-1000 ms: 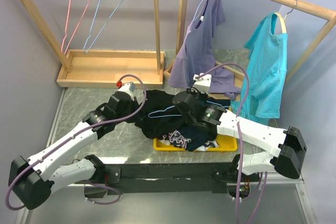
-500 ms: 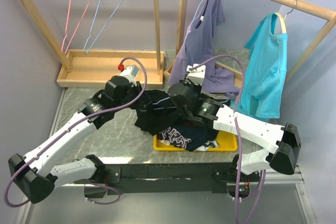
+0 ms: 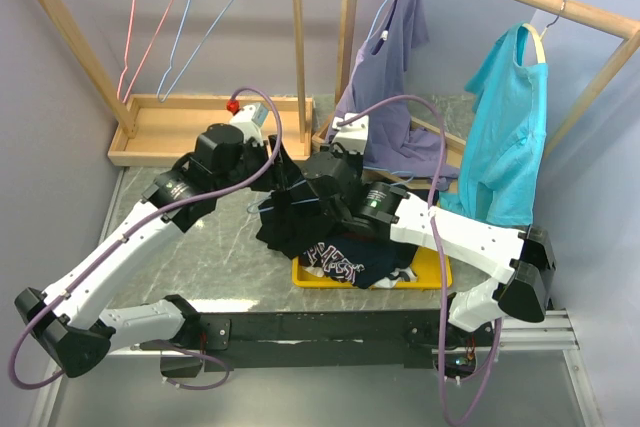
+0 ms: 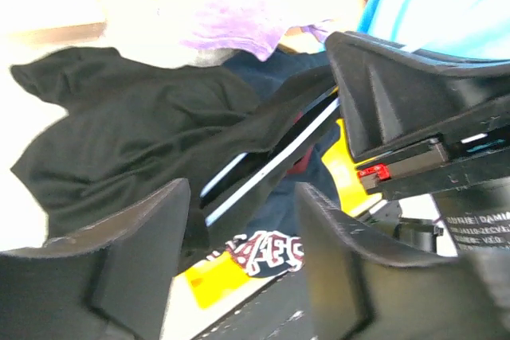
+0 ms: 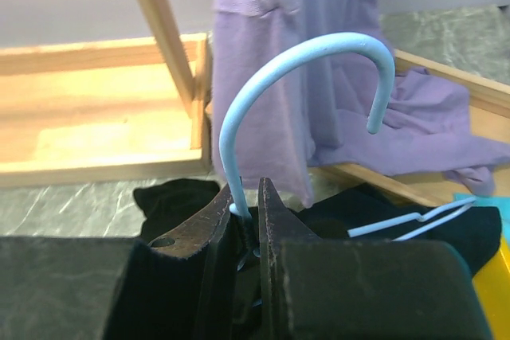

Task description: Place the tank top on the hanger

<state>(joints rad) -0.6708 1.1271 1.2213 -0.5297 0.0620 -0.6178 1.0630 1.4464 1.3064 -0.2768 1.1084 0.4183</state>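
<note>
Clamping the hanger point(image 5: 351, 37) just below its hook, the right gripper point(image 5: 245, 197) has both fingers pressed together on the pale blue wire. The hook rises above the fingertips in the middle of the right wrist view and curls over toward the right. One wire shoulder runs out to the lower right of that view across black fabric.

That fabric is a dark garment in the yellow tray. In the top view the tank top is draped and bunched at the centre of the frame, between the two wrists, with its lower edge at the yellow tray point(image 3: 440, 273).

The left gripper point(image 4: 239, 256) has its fingers spread wide apart. In the left wrist view a straight length of the hanger wire runs diagonally beyond the gap, with the tank top's black cloth folded over it and spreading toward the upper left. Whether either fingertip touches the cloth cannot be told.

A dark garment with purple-white print point(image 3: 340, 262) lies in the tray, below the tank top in the top view. The tray sits on the grey-green marbled table point(image 3: 190, 257).

At upper centre a lilac shirt point(image 3: 385, 97) hangs from a wooden rail. A turquoise shirt point(image 3: 515, 132) hangs at the right. At upper left a pink wire hanger point(image 3: 128, 42) and a blue one point(image 3: 190, 47) hang on a second wooden rack point(image 3: 300, 57).
</note>
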